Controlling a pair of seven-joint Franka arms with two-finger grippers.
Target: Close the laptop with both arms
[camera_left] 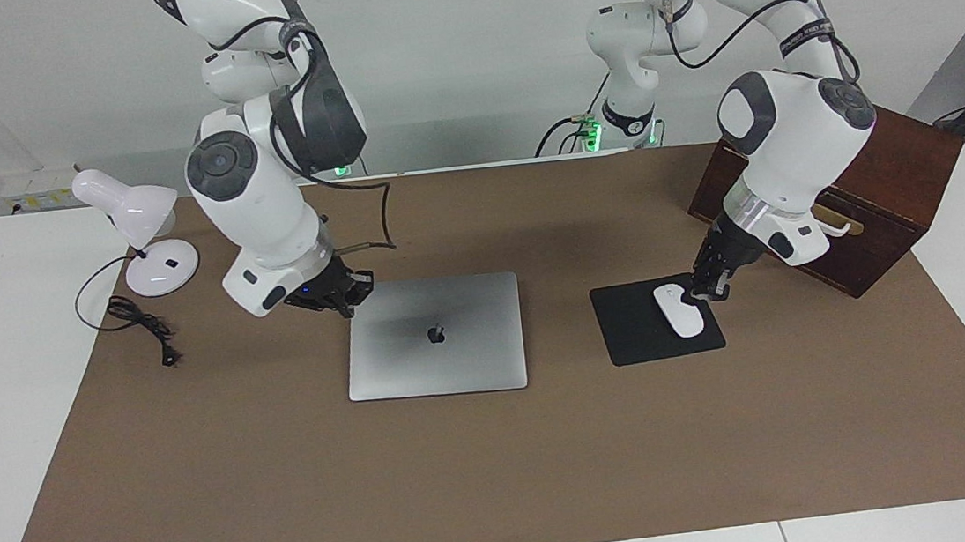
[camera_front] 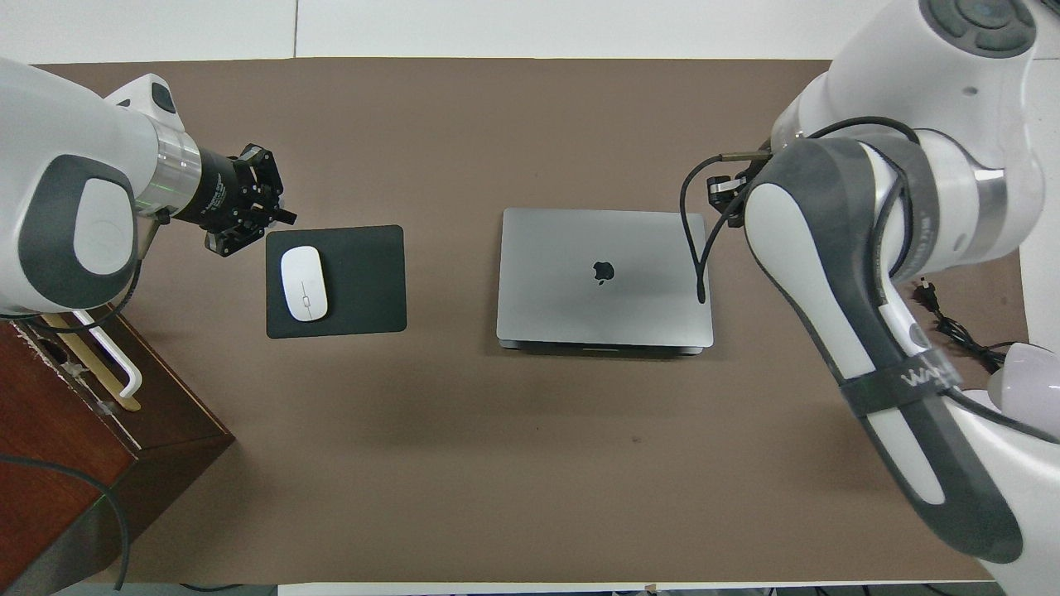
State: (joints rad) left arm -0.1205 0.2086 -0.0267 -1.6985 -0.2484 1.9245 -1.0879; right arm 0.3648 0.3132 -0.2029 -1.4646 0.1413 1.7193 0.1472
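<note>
The silver-grey laptop (camera_left: 434,336) (camera_front: 604,277) lies closed and flat in the middle of the brown mat, with the dark logo on its lid facing up. My right gripper (camera_left: 354,296) (camera_front: 719,186) is shut and empty. It hangs just off the laptop's edge toward the right arm's end and does not touch the lid. In the overhead view the right arm hides most of it. My left gripper (camera_left: 702,290) (camera_front: 284,217) is also shut and empty. It hovers over the mouse pad's edge toward the left arm's end, beside the mouse.
A black mouse pad (camera_left: 630,328) (camera_front: 364,281) carries a white mouse (camera_left: 679,310) (camera_front: 304,284). A dark wooden box (camera_left: 880,171) (camera_front: 50,447) with a white handle stands at the left arm's end. A white desk lamp (camera_left: 137,224) (camera_front: 1023,381) and its cord (camera_left: 138,322) sit at the right arm's end.
</note>
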